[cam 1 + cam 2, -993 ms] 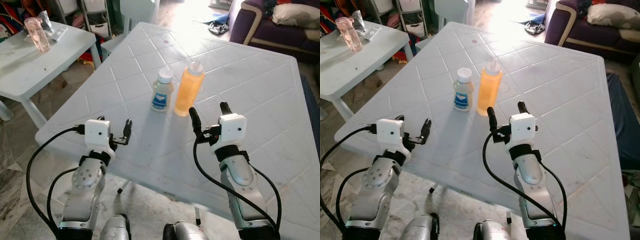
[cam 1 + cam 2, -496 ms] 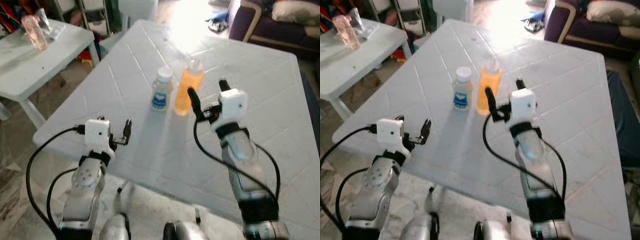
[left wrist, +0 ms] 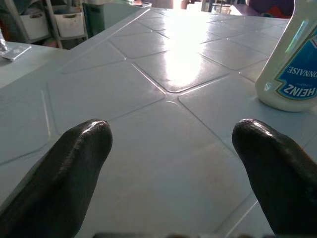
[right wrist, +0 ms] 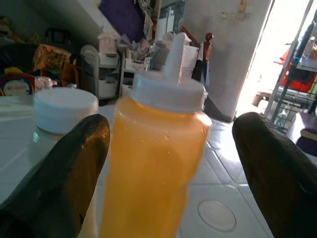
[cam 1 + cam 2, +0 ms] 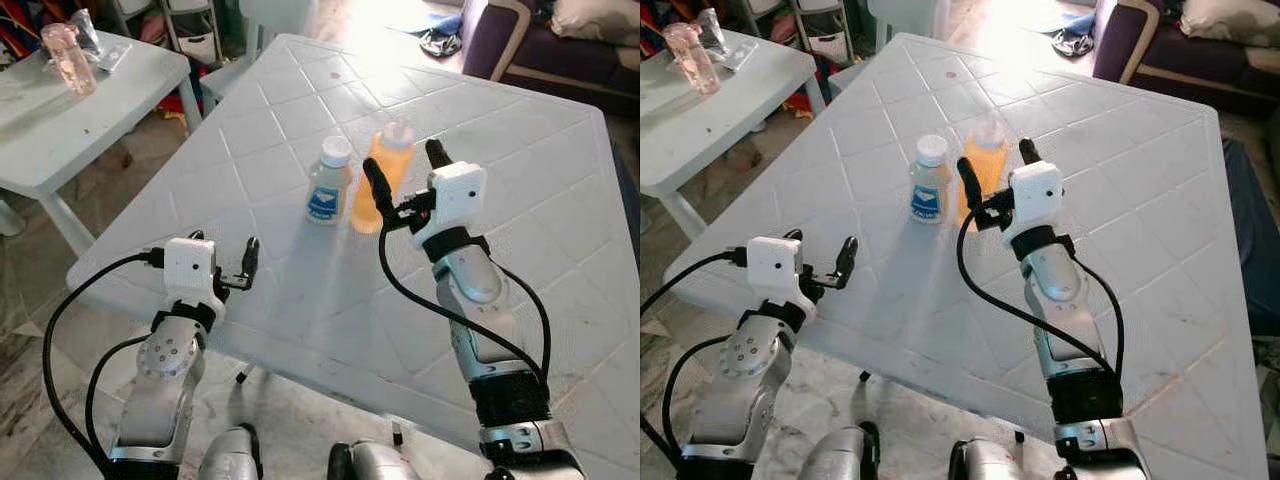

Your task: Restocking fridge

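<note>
Right gripper (image 5: pixel 402 178): I hold it raised over the white table (image 5: pixel 520 160), level with the upper part of the orange bottle (image 5: pixel 383 176). My two black fingers are spread wide, one on each side of the bottle; no contact is visible in the right wrist view.

Orange bottle: stands upright on the table, roughly in the middle, filled with orange liquid and topped with a white nozzle cap (image 4: pixel 168 87). It is between my right fingers (image 4: pixel 54 183).

Mayonnaise bottle (image 5: pixel 327 181): stands upright just beside the orange bottle, on the side toward my left. White cap, pale body, blue label. Whether the two bottles touch, I cannot tell.

Left gripper (image 5: pixel 248 265): I hold it low over the near edge of the table, well apart from both bottles. Its fingers (image 3: pixel 64 168) are spread and hold nothing; the left wrist view looks along the tabletop with the mayonnaise bottle ahead and to one side.

Table: white plastic, its top moulded in a diamond grid.

Small table (image 5: pixel 60 130): stands to my left, white, carrying a pink cup (image 5: pixel 67 57) and a clear bag (image 5: pixel 100 45).

Sofa (image 5: pixel 540 50): purple, beyond the far right corner of the table, with a pale cushion (image 5: pixel 600 18) on it.
</note>
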### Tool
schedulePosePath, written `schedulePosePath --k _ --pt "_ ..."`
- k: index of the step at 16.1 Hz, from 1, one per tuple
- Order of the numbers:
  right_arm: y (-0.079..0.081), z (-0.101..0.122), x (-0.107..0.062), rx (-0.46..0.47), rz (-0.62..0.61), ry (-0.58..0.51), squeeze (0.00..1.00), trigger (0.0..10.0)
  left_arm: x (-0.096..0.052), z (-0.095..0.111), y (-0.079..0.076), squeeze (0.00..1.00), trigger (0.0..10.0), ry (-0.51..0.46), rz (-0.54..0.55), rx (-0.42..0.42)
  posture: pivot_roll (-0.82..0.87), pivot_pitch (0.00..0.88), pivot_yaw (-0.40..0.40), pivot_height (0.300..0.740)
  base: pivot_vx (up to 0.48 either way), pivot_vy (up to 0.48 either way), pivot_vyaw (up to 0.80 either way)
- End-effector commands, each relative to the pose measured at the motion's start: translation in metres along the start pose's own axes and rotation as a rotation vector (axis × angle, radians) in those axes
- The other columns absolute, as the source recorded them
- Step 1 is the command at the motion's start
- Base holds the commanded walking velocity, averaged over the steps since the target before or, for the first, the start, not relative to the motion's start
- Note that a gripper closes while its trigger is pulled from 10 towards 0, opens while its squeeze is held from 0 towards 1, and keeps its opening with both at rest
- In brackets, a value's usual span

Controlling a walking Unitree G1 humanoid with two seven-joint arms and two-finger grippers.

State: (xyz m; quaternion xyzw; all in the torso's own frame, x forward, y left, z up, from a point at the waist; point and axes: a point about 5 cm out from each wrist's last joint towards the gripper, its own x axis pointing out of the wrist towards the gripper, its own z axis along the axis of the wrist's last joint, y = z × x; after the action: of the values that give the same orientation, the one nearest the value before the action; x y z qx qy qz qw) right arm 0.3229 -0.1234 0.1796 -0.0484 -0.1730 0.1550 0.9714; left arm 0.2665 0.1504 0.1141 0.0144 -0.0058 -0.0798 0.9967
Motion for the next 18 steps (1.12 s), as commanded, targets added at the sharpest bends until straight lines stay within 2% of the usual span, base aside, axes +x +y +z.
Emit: schedulePosePath --k 1,5,18 --pt "0.002 0.002 0.003 0.017 0.024 -0.012 0.0 10.0 -0.002 0.001 0.001 0.0 10.0 0.005 0.004 0.01 0.1 0.157 -0.05 0.74 0.0 0.0 0.0" --pt "0.007 0.002 0.002 0.046 0.045 -0.013 0.0 10.0 -0.002 0.001 -0.001 0.0 10.0 0.009 -0.007 0.01 0.09 0.161 -0.046 0.74 0.0 0.0 0.0" --pt "-0.009 -0.001 0.024 0.056 0.035 0.02 0.0 10.0 -0.004 0.001 -0.003 0.0 10.0 0.019 -0.016 0.006 0.1 0.179 -0.046 0.74 0.0 0.0 0.0"
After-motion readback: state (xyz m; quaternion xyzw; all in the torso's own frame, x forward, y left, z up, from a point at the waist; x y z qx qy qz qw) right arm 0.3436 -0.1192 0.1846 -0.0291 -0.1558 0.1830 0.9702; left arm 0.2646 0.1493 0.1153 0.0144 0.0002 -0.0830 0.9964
